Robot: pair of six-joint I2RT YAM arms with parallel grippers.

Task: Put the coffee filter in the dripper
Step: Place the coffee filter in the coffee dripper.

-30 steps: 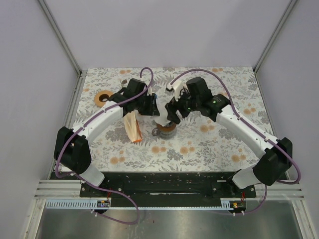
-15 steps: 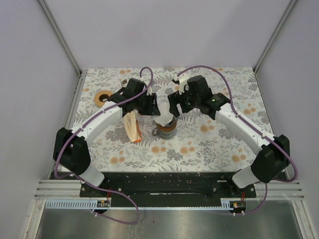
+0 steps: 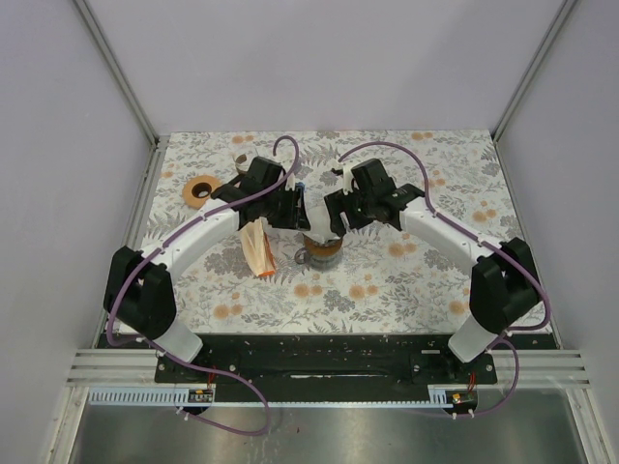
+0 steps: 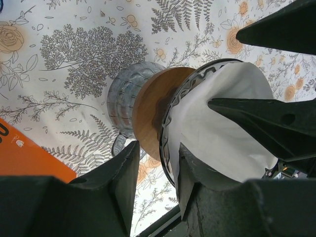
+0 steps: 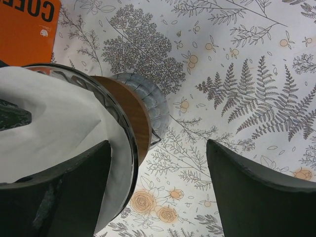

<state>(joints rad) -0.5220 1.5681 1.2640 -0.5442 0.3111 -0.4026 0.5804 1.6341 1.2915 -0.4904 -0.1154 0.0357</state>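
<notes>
The glass dripper with a wooden collar stands mid-table. The white coffee filter sits in its cone, edges above the rim. My left gripper straddles the dripper's rim: one finger rests against the paper inside, the other stands outside, clear of the collar, so it is only partly open. My right gripper is open wide. One of its fingers lies over the filter inside the dripper. The other hangs over bare tablecloth.
An orange filter packet lies just left of the dripper, also seen from the wrists. A brown tape roll and a small cylinder sit at the back left. Both arms crowd the dripper.
My left jaws have widened a little around the rim. My right gripper has moved down to the dripper's top, and that arm has folded inward.
</notes>
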